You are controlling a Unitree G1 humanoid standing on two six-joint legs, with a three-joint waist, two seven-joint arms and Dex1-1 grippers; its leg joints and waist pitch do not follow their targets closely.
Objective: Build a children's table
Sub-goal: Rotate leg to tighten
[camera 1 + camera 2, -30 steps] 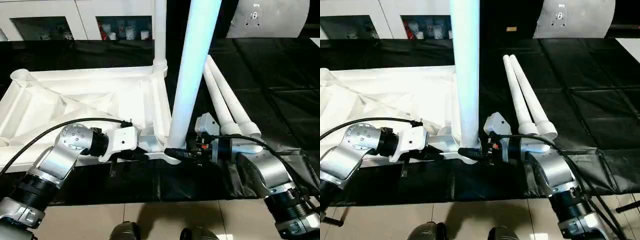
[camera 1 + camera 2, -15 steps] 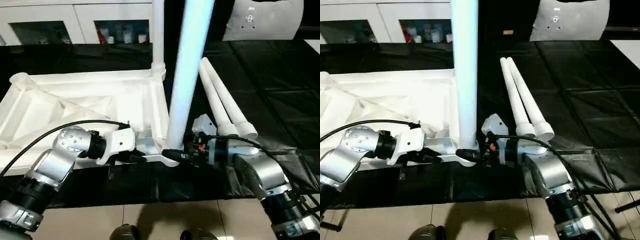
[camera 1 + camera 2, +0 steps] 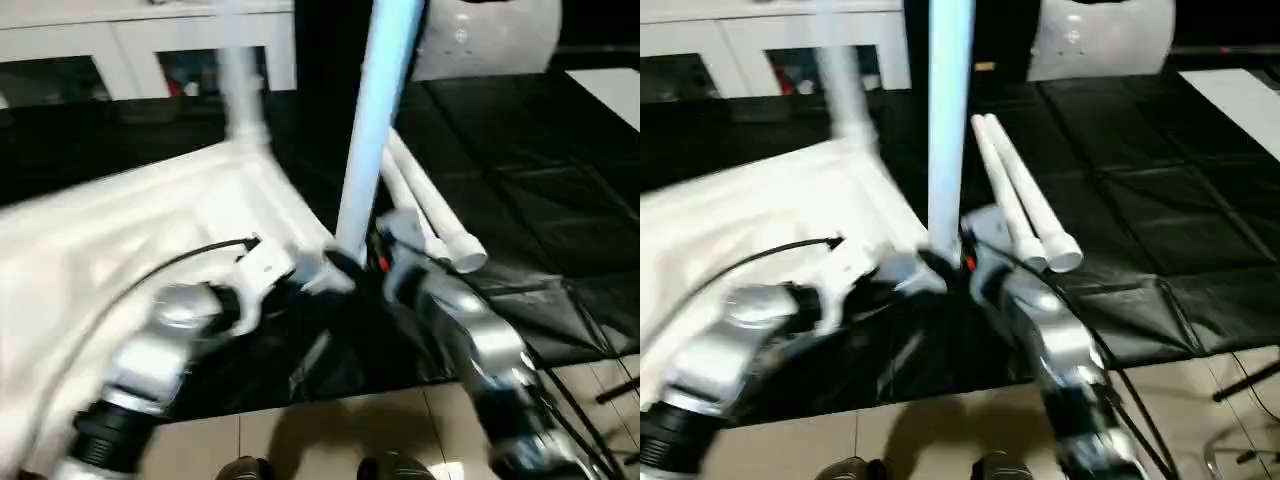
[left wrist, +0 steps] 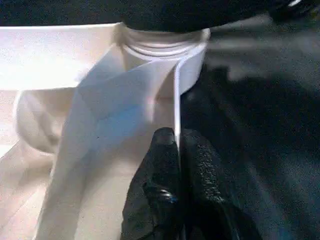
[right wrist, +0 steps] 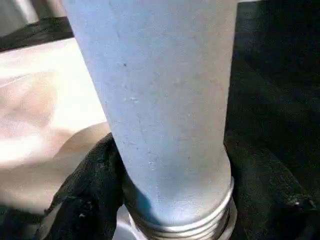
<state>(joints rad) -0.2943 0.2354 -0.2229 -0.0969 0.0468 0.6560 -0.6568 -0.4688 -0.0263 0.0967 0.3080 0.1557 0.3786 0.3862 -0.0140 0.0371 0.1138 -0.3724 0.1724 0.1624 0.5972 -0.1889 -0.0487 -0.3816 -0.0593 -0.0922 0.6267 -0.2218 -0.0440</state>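
The children's table lies upside down as a white ribbed top on the black surface. One white leg stands upright in the near corner socket. My right gripper is shut around that leg's base, with a black finger on each side. My left gripper is shut on a thin rib of the top, right beside that socket. A second leg stands in the far corner. Two loose legs lie side by side to the right.
White cabinets line the back wall, and a pale rounded object sits at the back right. The black cover hangs folded at the front edge, above a tiled floor. My feet show at the bottom.
My arms and the table top have swung and blurred, and the camera has moved a little. Both grippers keep the same holds at the near corner.
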